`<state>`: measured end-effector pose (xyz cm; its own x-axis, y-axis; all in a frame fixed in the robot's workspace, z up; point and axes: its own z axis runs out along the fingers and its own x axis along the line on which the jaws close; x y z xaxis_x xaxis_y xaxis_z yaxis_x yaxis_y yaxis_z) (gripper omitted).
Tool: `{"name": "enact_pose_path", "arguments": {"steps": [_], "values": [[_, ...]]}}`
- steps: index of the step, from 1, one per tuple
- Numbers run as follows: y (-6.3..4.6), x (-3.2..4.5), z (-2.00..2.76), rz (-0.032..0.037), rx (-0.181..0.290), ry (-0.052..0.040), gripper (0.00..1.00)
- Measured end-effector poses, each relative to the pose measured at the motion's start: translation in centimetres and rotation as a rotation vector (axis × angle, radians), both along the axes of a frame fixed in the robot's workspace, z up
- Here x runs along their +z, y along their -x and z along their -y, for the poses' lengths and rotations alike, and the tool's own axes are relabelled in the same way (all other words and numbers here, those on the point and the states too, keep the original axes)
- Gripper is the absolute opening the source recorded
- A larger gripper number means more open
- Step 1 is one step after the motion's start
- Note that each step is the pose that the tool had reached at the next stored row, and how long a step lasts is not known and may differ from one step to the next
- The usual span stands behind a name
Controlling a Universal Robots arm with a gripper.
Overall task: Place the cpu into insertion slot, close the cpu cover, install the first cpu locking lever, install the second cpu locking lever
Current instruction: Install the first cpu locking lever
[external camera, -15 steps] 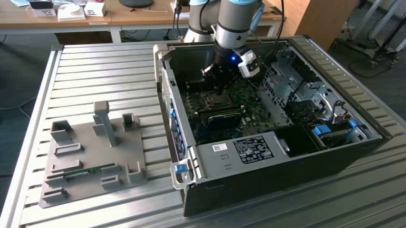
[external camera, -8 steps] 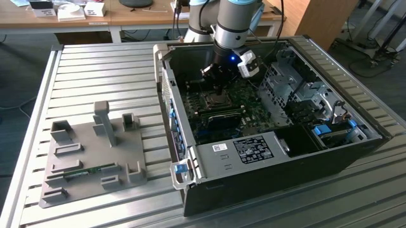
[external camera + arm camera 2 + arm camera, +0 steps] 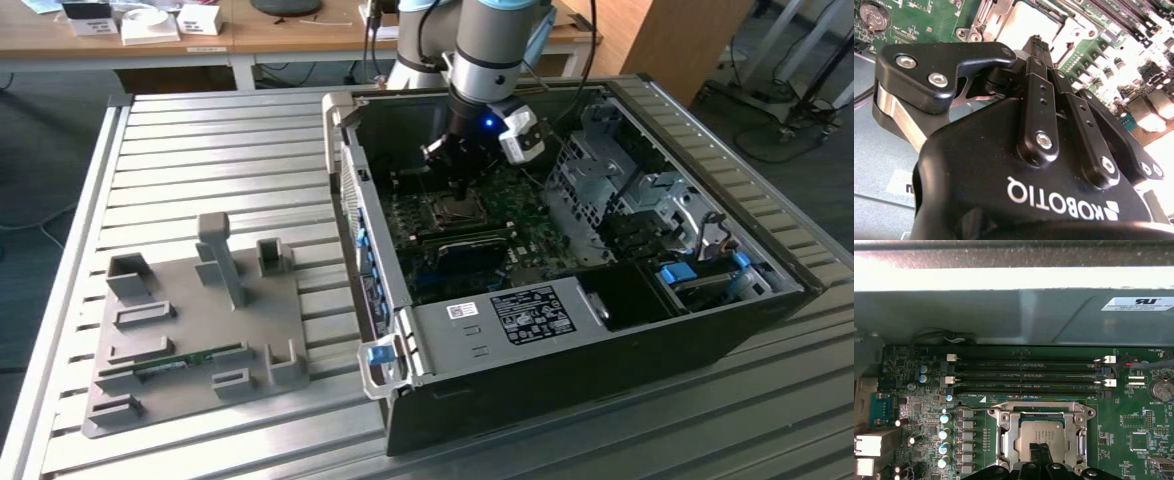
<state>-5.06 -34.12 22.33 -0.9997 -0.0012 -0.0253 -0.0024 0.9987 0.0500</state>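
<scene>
One claw (image 3: pixel 1040 449), fingers clenched tight with nothing between, tips at cpu (image 3: pixel 1042 436) top, contact unclear. Cpu sits flat in insertion slot (image 3: pixel 1026 416) beneath claw; cpu cover (image 3: pixel 1080 438) apparently down around it. Risk: off-centre push could skew cpu in slot, jam cover. Beyond claw: memory slots (image 3: pixel 1029 373), then case wall (image 3: pixel 1004 315). Beside claw: capacitor row (image 3: pixel 944 440) crowding any sideways sweep

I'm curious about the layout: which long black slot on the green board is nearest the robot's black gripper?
The long black memory slot bordering the silver metal-framed socket under the black gripper; the others lie beyond it.
</scene>
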Motion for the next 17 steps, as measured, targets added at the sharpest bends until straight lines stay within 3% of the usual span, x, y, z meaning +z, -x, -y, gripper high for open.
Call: {"name": "enact_pose_path", "arguments": {"steps": [17], "values": [[0.4,0.0,0.0,0.0,0.0,0.0,0.11]]}}
